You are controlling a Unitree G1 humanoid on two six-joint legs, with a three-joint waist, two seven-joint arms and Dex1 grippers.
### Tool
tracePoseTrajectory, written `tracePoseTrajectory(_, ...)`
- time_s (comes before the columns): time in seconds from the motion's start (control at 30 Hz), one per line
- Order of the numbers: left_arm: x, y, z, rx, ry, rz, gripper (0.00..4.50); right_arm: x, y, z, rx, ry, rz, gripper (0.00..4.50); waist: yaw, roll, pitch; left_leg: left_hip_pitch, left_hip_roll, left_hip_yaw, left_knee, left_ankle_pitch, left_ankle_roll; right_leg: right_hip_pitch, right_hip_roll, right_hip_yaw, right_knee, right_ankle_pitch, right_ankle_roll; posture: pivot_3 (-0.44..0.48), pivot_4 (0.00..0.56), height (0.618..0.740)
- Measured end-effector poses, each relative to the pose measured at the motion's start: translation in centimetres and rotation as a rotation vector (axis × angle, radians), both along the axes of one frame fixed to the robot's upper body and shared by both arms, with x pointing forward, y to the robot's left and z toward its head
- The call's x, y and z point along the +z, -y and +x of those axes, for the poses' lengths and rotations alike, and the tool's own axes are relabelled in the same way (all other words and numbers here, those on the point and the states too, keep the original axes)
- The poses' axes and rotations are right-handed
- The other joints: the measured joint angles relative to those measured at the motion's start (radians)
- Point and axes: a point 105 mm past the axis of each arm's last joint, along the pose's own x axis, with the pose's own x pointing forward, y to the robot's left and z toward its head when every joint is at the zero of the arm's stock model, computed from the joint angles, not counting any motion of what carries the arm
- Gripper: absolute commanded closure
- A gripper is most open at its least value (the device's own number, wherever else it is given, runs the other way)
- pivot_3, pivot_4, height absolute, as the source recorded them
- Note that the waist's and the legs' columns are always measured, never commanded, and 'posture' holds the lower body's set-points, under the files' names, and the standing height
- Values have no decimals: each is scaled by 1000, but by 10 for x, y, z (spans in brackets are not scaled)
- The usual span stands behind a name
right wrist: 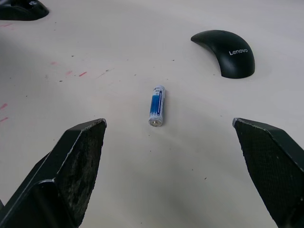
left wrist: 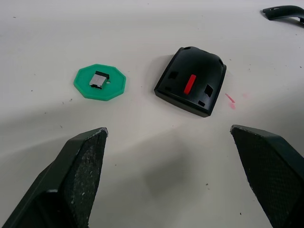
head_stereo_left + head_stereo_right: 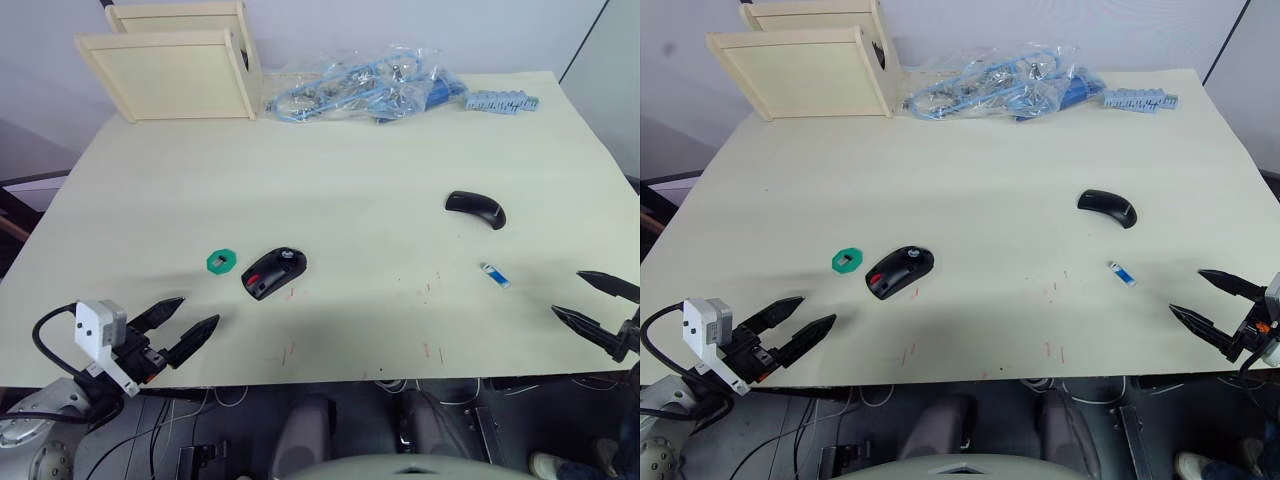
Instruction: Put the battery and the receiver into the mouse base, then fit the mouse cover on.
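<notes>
The black mouse base [image 3: 273, 272] lies on the pale table, left of centre, with a red part inside [image 2: 189, 83]. Just left of it a small silvery receiver [image 2: 98, 79] rests on a green disc [image 3: 221, 262]. The blue-and-white battery [image 3: 494, 274] lies at the right, and the glossy black mouse cover [image 3: 476, 207] sits beyond it. My left gripper [image 3: 185, 325] hovers open at the table's front left edge, short of the base. My right gripper [image 3: 595, 302] stands open at the front right edge, facing the battery [image 1: 157, 105] and cover [image 1: 226, 45].
A light wooden rack stands at the far left corner. A heap of blue cables in clear bags [image 3: 360, 85] and a blue strip [image 3: 502, 101] lie along the far edge. The table's front edge [image 3: 340, 380] runs just under both grippers.
</notes>
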Motion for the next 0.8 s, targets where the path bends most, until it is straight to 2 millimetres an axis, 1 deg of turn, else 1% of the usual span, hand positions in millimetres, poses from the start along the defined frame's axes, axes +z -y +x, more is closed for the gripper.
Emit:
tracePoseTrajectory(0.07,0,0,0,-1,2,2,69,0,0,0,0,0,0,0,0,0,0,0,0,0,0,0,0,0,0,0,0,0,0,0,150,740)
tracePoseTrajectory(0.17,6,-1,6,-15,20,10,69,1,-3,2,5,20,19,0,0,0,0,0,0,0,0,0,0,0,0,0,0,0,0,0,150,740)
tracePoseTrajectory(0.27,11,-1,10,-37,32,16,69,2,-10,4,26,34,29,0,0,0,0,0,0,0,0,0,0,0,0,0,0,0,1,0,150,740)
tracePoseTrajectory(0.43,14,-2,12,-70,18,24,69,11,-25,6,75,72,36,0,-1,0,0,0,0,0,0,0,0,0,0,0,0,1,1,0,150,740)
tracePoseTrajectory(0.5,17,-3,14,-90,13,35,69,17,-35,7,111,88,53,0,-1,0,0,0,0,0,0,0,0,0,0,0,1,1,1,0,150,740)
tracePoseTrajectory(0.6,25,-2,17,-131,17,57,69,31,-55,8,197,130,71,0,0,0,0,0,0,-1,0,0,0,0,0,0,0,1,1,0,150,740)
tracePoseTrajectory(0.7,32,-2,21,-163,16,73,69,43,-72,7,272,150,89,0,0,0,0,0,0,-2,0,0,0,0,0,-1,0,1,1,0,150,740)
tracePoseTrajectory(0.8,42,0,27,-210,24,109,69,58,-93,4,370,190,87,0,0,0,0,0,0,-2,0,0,0,0,0,-1,1,1,1,0,150,740)
